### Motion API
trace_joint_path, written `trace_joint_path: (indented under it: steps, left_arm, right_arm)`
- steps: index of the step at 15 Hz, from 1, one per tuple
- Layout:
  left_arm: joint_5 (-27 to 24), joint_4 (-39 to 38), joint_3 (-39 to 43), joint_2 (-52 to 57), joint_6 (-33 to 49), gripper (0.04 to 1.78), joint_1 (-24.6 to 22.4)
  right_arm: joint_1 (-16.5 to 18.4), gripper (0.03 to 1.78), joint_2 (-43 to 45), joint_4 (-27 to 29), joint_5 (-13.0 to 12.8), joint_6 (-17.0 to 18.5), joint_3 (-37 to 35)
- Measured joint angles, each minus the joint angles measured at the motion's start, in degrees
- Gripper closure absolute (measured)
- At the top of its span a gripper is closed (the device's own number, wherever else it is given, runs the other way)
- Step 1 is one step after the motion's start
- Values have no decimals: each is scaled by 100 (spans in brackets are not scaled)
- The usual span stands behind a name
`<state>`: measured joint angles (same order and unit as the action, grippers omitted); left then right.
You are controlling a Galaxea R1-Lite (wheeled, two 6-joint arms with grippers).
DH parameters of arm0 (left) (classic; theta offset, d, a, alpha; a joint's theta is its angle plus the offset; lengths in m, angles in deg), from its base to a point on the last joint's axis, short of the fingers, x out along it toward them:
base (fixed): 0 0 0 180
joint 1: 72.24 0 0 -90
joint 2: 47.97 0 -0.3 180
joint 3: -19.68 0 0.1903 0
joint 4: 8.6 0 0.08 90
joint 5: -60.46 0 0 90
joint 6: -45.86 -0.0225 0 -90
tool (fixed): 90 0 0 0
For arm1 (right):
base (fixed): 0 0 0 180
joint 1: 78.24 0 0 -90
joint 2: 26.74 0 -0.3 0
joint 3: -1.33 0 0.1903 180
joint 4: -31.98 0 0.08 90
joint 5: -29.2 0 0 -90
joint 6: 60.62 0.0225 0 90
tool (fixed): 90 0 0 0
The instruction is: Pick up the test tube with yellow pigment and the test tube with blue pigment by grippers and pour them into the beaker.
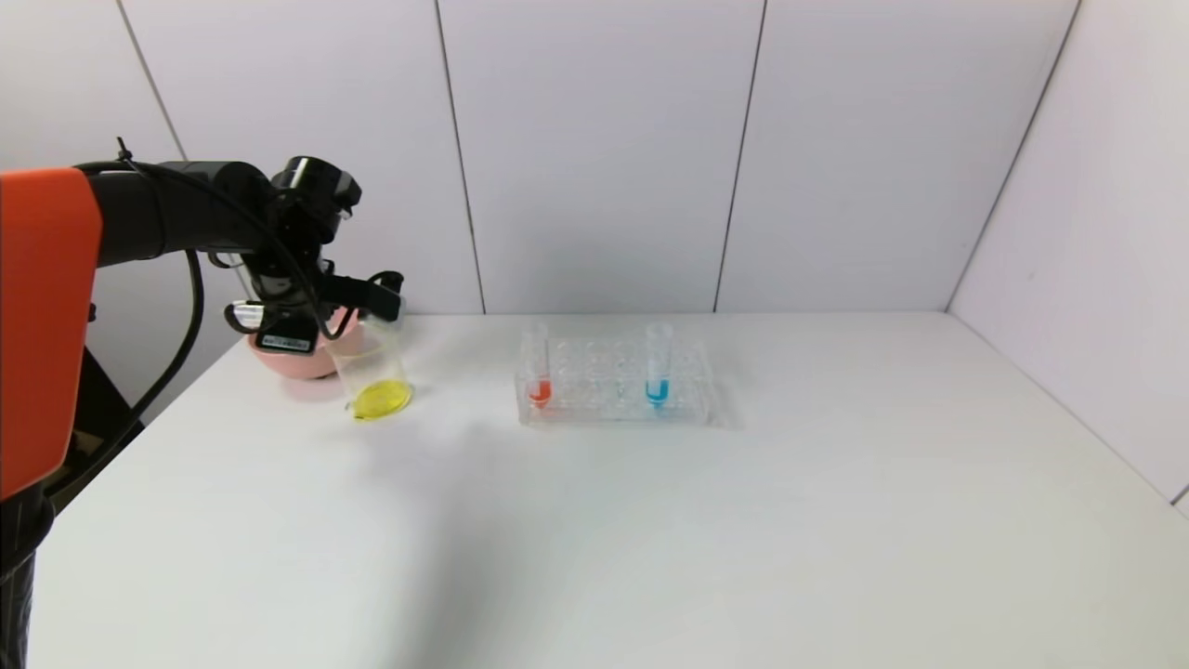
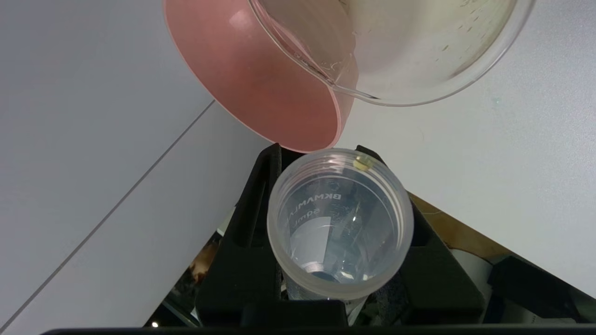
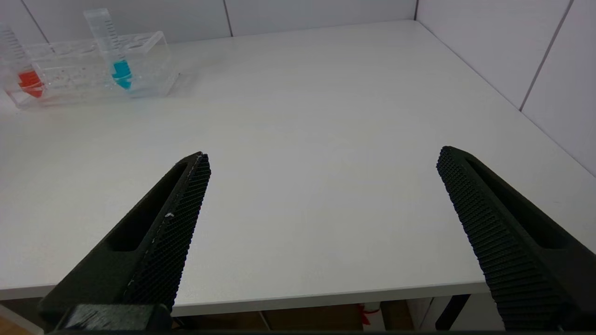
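Note:
My left gripper (image 1: 376, 295) is shut on the test tube with yellow pigment (image 2: 340, 223), tipped on its side just above the beaker's rim. Inside, the tube looks clear, with one yellow drop at its mouth. The beaker (image 1: 376, 372) stands at the table's far left with a pool of yellow liquid in its bottom; its lip (image 2: 354, 90) lies just beyond the tube's mouth. The test tube with blue pigment (image 1: 658, 367) stands upright in the clear rack (image 1: 613, 395). My right gripper (image 3: 323, 160) is open and empty above the table's front edge, and does not show in the head view.
A pink bowl (image 1: 297, 358) sits right behind the beaker, against the back wall. A red-tipped tube (image 1: 539, 372) stands at the rack's left end. White walls close the back and right sides. Bare white tabletop (image 1: 650, 539) stretches in front of the rack.

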<state>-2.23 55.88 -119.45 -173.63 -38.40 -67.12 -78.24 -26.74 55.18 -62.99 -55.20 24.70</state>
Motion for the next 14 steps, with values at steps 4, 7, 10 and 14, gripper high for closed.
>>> trace_joint_path:
  steps: [4, 7, 10, 14]
  left_arm:
    - [30, -5, 0, 2, 0, 127, 35]
    - [-77, 17, 2, 63, 48, 127, 35]
    - [-719, 57, 11, 289, 516, 127, -74]
    - [-3160, 2, 140, 614, 2142, 127, -666]
  right_arm:
    - [0, 4, 0, 0, 2, 0, 0]
    - [0, 4, 0, 0, 0, 0, 0]
    - [0, 4, 0, 0, 0, 0, 0]
    - [0, 4, 0, 0, 0, 0, 0]
